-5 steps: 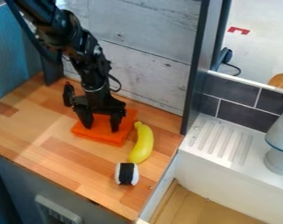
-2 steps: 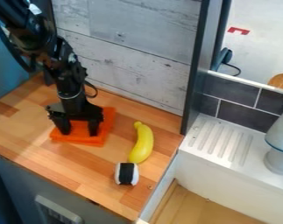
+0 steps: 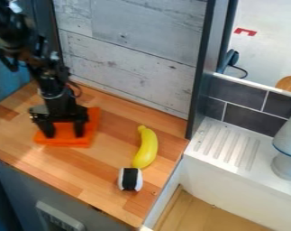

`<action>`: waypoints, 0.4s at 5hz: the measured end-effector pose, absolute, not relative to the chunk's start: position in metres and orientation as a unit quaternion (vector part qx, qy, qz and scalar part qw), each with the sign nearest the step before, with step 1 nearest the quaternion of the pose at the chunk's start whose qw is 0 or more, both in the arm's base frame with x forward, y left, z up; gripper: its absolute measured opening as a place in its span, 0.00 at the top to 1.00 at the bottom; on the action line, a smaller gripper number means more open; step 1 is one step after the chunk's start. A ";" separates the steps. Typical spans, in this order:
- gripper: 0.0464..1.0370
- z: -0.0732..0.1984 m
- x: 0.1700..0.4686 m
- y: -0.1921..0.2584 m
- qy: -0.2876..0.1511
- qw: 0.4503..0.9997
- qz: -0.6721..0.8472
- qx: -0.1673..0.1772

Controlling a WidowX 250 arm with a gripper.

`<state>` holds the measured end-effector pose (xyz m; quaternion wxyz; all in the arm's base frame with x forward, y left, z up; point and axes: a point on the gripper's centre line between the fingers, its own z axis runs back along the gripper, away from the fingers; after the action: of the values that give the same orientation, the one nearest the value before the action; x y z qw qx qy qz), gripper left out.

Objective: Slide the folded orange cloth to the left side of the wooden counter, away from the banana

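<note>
Fingers spread, a robot's hand [image 3: 64,135] meets an orange cloth [image 3: 66,142] on the counter [image 3: 111,117]; smooth sliding likely demands light, even downward pressure.

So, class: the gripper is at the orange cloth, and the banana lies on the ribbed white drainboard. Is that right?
No: the banana lies on the wooden counter, as the camera view shows. The gripper is indeed at the orange cloth.

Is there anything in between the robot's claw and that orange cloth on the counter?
Nothing visible is in the way: the claw is right down at the orange cloth. The banana and black-and-white roll lie off to the picture's right.
</note>
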<state>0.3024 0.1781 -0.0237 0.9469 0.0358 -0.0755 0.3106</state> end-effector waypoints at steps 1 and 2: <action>0.04 -0.023 0.283 0.203 -0.034 0.939 0.340 0.031; 0.04 -0.023 0.261 0.227 -0.003 0.927 0.373 0.026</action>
<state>0.2612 0.2267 -0.0228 0.9273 0.0255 -0.0028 0.3734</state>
